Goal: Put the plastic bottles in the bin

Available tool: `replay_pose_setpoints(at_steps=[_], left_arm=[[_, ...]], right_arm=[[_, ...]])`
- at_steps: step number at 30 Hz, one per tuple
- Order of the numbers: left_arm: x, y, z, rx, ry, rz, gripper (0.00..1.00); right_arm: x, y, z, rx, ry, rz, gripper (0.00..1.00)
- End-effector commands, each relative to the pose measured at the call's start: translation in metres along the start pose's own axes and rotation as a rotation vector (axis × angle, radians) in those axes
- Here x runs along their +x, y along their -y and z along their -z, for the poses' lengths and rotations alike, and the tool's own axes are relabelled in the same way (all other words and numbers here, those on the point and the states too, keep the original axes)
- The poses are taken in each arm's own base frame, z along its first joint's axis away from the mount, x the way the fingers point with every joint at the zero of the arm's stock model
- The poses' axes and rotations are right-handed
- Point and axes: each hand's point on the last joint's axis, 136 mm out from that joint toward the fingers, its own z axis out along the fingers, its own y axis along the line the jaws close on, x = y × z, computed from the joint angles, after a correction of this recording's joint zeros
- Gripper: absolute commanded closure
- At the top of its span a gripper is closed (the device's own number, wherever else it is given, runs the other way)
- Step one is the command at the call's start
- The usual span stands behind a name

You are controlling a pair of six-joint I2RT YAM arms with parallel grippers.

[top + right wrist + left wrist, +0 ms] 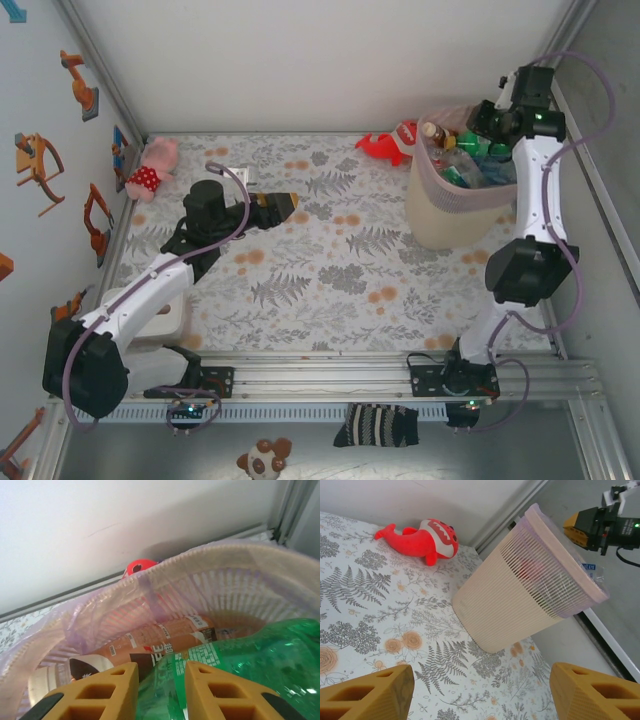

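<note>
Bin (pixel 447 215): stood at 2 o'clock on the desk (pixel 320 280), plastic bottles (pixel 468 160) heaped inside. Right jaws: hung over its rim, pinched narrow on a green bottle (pixel 240 665), a brown-labelled bottle (pixel 167 637) beneath. Left jaws: gaped wide and empty at 10 o'clock, with the bin well apart toward 3 o'clock.
</note>
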Motion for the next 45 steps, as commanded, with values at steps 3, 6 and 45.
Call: replay_pose_setpoints(at_steps=[3, 6, 45], left_arm=[[-0.005, 0.004, 0.006, 0.004, 0.024, -0.006, 0.29], [-0.005, 0.004, 0.006, 0.003, 0.024, -0.008, 0.29], [0.001, -0.005, 0.007, -0.028, 0.005, -0.040, 0.29]], right_arm=[[0.030, 0.006, -0.036, -0.063, -0.128, -0.069, 0.72], [0.021, -0.001, -0.022, -0.079, -0.095, -0.067, 0.72], [0.038, 0.045, 0.135, 0.001, 0.123, -0.205, 0.71]])
